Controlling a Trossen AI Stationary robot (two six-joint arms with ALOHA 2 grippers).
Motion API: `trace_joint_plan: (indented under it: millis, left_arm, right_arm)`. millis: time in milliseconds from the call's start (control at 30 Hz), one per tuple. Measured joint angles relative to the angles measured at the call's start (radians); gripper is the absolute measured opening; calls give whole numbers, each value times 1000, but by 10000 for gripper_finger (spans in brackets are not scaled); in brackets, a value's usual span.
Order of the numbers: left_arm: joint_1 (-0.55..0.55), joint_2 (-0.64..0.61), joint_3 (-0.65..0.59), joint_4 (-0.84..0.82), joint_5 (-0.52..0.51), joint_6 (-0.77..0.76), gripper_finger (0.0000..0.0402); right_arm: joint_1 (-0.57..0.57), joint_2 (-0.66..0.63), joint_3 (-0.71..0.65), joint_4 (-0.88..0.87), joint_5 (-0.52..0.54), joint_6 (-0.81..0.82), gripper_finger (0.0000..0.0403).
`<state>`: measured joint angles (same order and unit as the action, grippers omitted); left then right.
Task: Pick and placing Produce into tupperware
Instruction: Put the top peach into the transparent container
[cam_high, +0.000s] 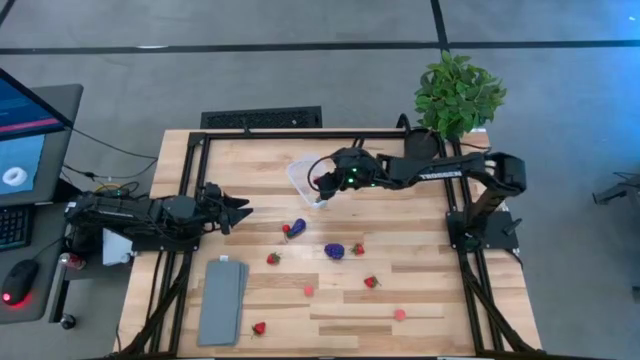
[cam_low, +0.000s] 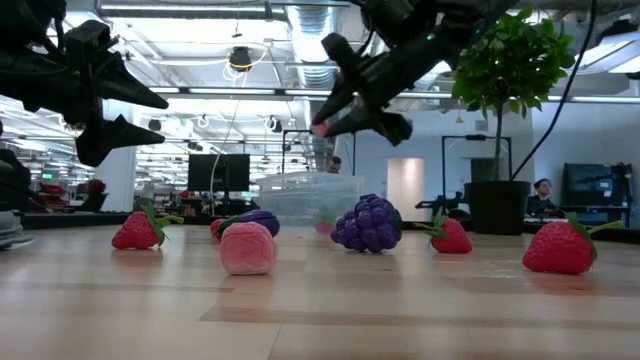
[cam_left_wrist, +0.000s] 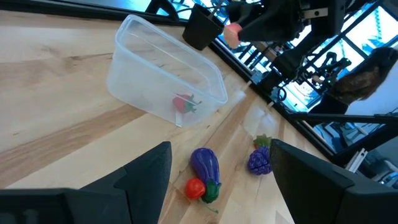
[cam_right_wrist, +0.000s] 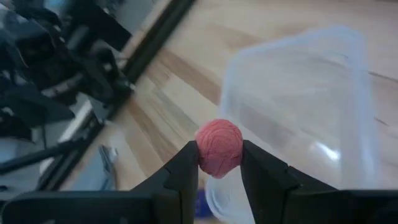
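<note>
Carrying a small pink piece (cam_right_wrist: 219, 148), round with a ridged surface, the right end effector (cam_right_wrist: 219, 163) is clamped on it above the near rim of the clear, round-cornered tupperware (cam_high: 301, 173); next it needs centring over the tub, then release. One strawberry (cam_left_wrist: 184, 103) lies inside. Farther off, glossy grapes (cam_high: 334, 250) and eggplant (cam_high: 297, 227) wait on the wooden desk (cam_high: 430, 290). The left end effector (cam_high: 238, 211) idles spread wide.
</note>
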<state>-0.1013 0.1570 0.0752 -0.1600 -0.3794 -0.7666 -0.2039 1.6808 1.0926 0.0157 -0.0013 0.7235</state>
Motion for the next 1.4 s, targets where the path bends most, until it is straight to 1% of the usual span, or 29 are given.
trace_joint_plan:
  millis: [100, 333, 500, 900, 1133, 1267, 1400]
  left_arm:
    - [0, 0, 0, 0, 0, 0, 261]
    - [0, 0, 0, 0, 0, -1, 261]
    - [0, 0, 0, 0, 0, -3, 261]
    - [0, 0, 0, 0, -4, -1, 261]
    - [0, 0, 0, 0, -23, 12, 261]
    - [0, 0, 0, 0, -26, 13, 261]
    - [0, 0, 0, 0, -26, 14, 261]
  right_arm:
    - [-1, 52, 13, 52, 0, -1, 135]
    - [-4, 173, 105, 49, 1, -51, 136]
    - [-15, 228, 165, 21, 1, -54, 138]
    - [-35, 237, 237, -144, 7, -115, 137]
    - [-43, 237, 242, -204, 13, -130, 138]
    - [-48, 237, 242, -213, 13, -130, 148]
    - [-48, 237, 242, -214, 13, -130, 167]
